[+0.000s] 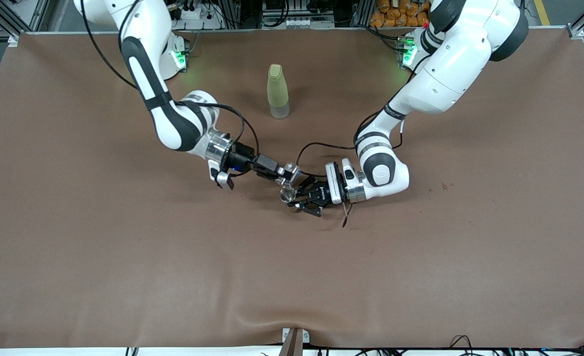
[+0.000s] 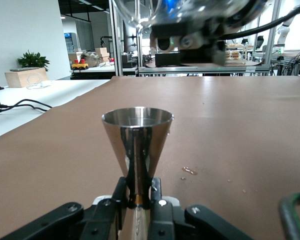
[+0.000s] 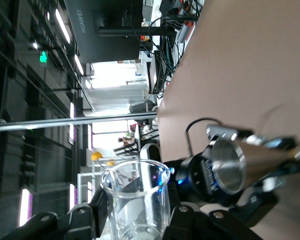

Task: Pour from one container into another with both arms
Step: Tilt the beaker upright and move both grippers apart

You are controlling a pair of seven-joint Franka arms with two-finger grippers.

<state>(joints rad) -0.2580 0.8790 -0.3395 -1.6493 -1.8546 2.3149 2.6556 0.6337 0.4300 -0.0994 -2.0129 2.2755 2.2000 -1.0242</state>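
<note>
a: over the middle of the brown desk [image 1: 124, 257], the two end effectors are met. the clear glass cup [image 3: 137, 202] is clamped in the right end effector [image 1: 286, 174], and the metal measure [image 2: 137, 145] is pinched at its narrow waist by the left end effector [image 1: 306, 197], upright, rim up.

b: how far along is the pour judged to be?

a: both pickups are done. in the right wrist view the cup is seen tilted toward the measure's mouth, and in the left wrist view its rim is seen above the measure. no stream is seen, and whether anything lies in the measure cannot be told. the pour itself is judged to be all but done, and the setting down of both vessels to be left.

b: and the materials?

a: the cup is thin, transparent and straight-walled, with a rounded lip. the measure is polished, mirror-bright and hourglass-shaped, with a round rim; a hard, slick surface is suggested. a few drops are seen on the matte, slightly wrinkled desk cover near the measure. a tall yellow-green bottle [image 1: 277, 92] is left standing farther from the front camera, well apart from both end effectors.
</note>
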